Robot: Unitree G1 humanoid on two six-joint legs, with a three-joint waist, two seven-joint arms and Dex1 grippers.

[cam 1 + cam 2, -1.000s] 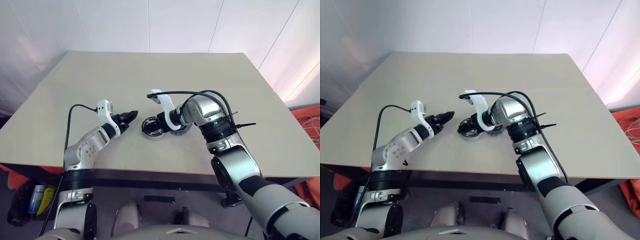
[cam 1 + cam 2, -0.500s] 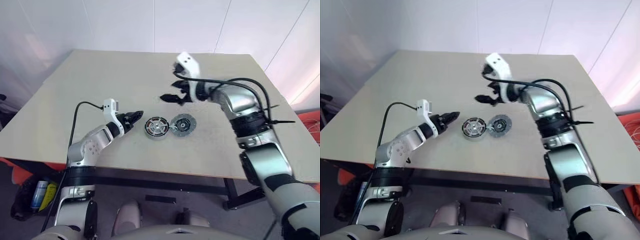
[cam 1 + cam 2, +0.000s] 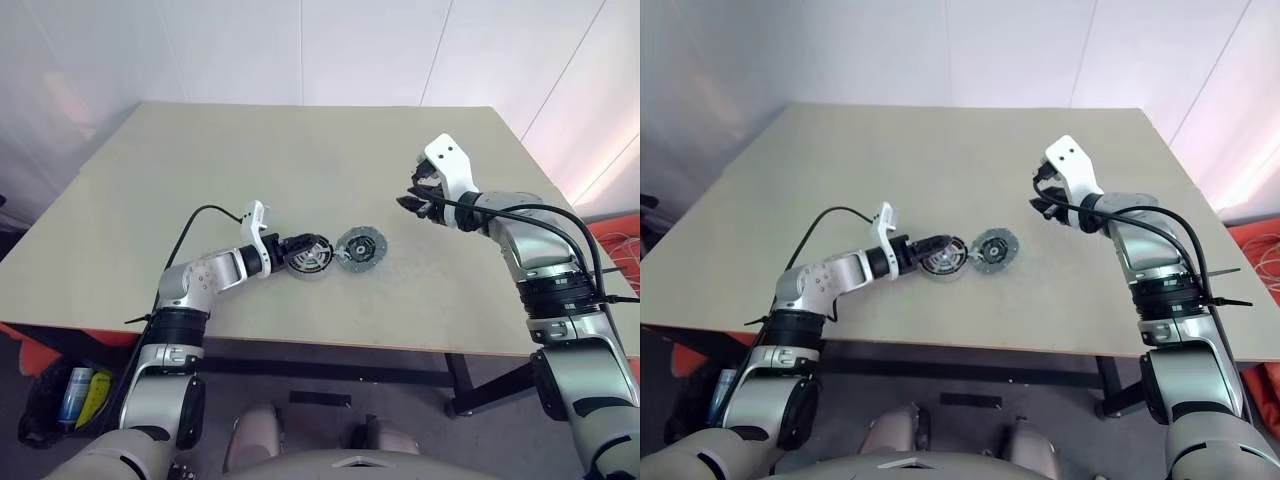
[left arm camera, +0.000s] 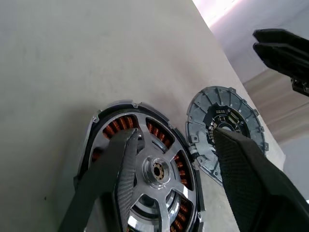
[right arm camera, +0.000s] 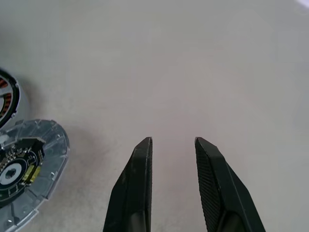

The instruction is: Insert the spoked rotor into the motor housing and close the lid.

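Note:
The motor housing (image 4: 120, 126), with its copper windings, lies on the table near the front edge. The spoked rotor (image 4: 157, 169) sits inside it, silver spokes and hub facing up. The grey lid (image 4: 224, 126) lies flat beside it, touching its rim. My left gripper (image 4: 174, 134) is open low over the housing, one finger (image 4: 113, 164) above the windings and the other also over the housing, short of the lid. My right gripper (image 3: 410, 203) hangs above the table, right of the lid. Its fingers (image 5: 140, 164) stand a narrow gap apart with nothing between them.
The beige table (image 3: 250, 150) stretches bare behind and to both sides of the parts. Its front edge runs close below the housing. White walls stand behind the table, and orange material (image 3: 615, 235) lies on the floor at the right.
My right gripper has lifted off the housing and swung up and to the right, and its fingers have narrowed. My left gripper has slid right until it reaches over the housing.

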